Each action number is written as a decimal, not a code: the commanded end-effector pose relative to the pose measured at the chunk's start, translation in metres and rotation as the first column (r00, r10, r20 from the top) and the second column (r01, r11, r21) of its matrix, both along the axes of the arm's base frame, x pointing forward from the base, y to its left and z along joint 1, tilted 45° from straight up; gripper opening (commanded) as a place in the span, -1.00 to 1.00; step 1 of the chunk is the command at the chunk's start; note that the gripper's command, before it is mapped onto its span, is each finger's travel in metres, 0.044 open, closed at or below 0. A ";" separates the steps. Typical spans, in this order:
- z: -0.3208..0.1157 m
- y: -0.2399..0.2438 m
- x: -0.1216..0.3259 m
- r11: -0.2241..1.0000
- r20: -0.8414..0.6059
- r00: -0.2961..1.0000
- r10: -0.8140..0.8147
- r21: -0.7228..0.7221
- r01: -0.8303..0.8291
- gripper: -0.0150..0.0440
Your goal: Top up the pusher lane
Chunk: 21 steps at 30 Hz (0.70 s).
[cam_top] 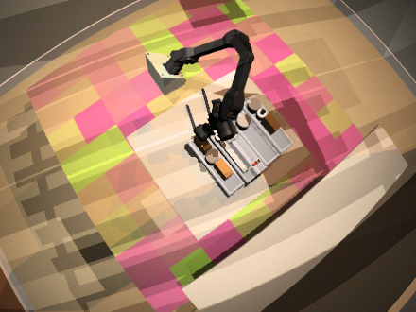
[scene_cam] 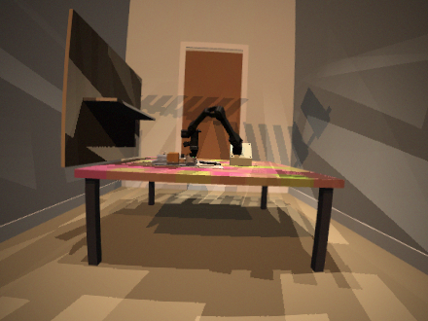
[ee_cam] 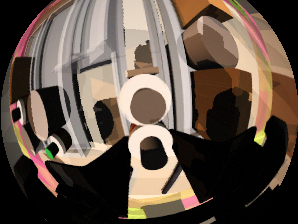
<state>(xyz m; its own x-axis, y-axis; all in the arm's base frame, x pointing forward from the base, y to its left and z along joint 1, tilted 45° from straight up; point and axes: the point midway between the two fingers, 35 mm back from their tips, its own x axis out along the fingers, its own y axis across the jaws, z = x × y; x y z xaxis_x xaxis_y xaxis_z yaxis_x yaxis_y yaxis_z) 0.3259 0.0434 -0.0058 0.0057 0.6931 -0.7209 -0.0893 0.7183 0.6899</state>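
The gripper (cam_top: 221, 129) (scene_cam: 194, 154) (ee_cam: 149, 136) is clamped on the jar (ee_cam: 151, 131). It looks rigid, perhaps slippery; a low, level side grip should suit.

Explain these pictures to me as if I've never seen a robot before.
The machine is one black jointed arm, ending in a two-fingered end effector.

The first picture looks down from above. The second looks from the side, across the room. The third comes from a camera on the arm's wrist, so the fingers loom large and dark.

On the patchwork-coloured table are long grey lanes, like narrow shop-shelf channels. Among the goods in them are an orange box and a brown box.

The fingers grip a white-rimmed jar. Just beyond it is another white-rimmed jar, with a brown centre.
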 end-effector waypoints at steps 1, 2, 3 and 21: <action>0.001 0.001 0.001 1.000 0.013 1.000 0.001 0.009 -0.001 -0.49; 0.001 0.001 0.001 1.000 0.013 1.000 0.001 0.009 -0.001 -0.49; 0.001 0.001 0.001 1.000 0.013 1.000 0.001 0.009 -0.001 -0.49; 0.000 0.000 -0.002 1.000 0.013 1.000 0.001 0.008 -0.001 -0.31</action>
